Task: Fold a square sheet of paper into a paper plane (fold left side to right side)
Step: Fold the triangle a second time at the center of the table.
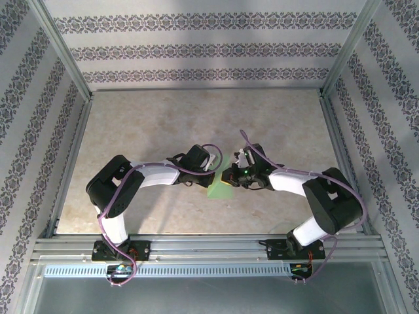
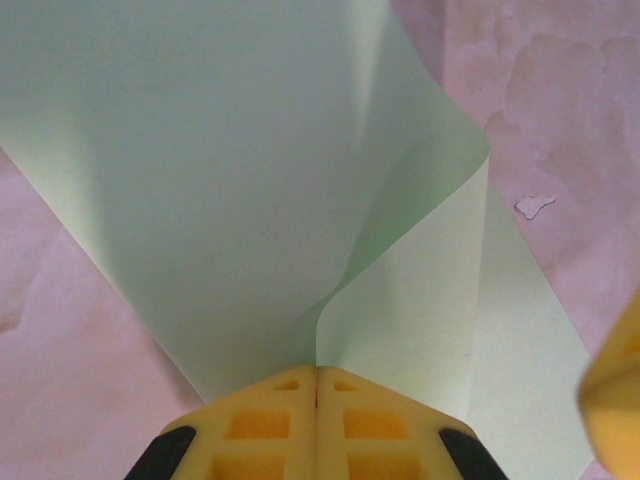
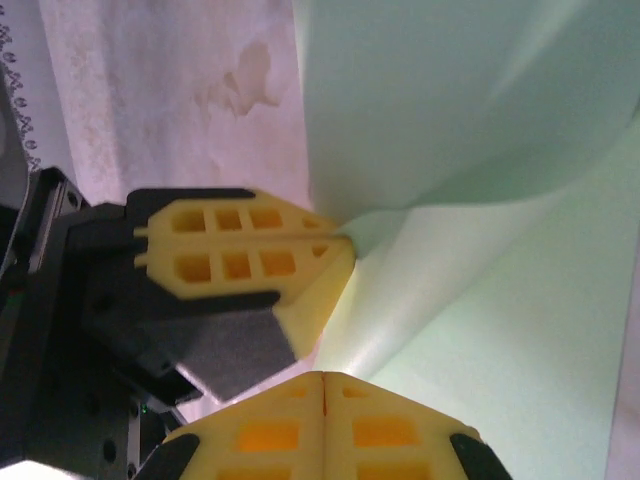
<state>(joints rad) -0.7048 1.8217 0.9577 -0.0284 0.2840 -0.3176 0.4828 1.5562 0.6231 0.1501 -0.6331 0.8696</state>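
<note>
A square sheet of paper (image 1: 216,188), pale green and unmarked, sits at the middle of the table between two robot arms. It is partly lifted and curled over itself. In the left wrist view, one broad layer (image 2: 200,180) rises off the surface and bends in a soft roll. A second layer lies flat beneath it and runs off to the right.

The left gripper (image 2: 317,385) has its yellow fingers pressed fully together, with no gap, and pinches the paper where the lifted layer turns up from the flat one. From the right wrist camera the same gripper (image 3: 340,245) shows from the side, its tips nipping the curl of the sheet (image 3: 480,120).

The right gripper (image 3: 325,385) is likewise clamped tight. Its fingers meet along a thin seam and the paper is clear of their tips. One of its fingers also shows, blurred, at the edge of the left wrist view, just beside the sheet's lower layer.

Seen from above, the two wrists nearly meet over the paper, and the right gripper's yellow tip (image 1: 228,176) is just beside the green.

The table (image 1: 196,118) is a marbled beige slab, with a small white fleck (image 2: 533,206) lying near the paper. Walls (image 1: 196,49) papered in ornamental bands enclose the table on three sides, and an aluminium rail (image 1: 209,248) carries the arm bases at the near edge.
</note>
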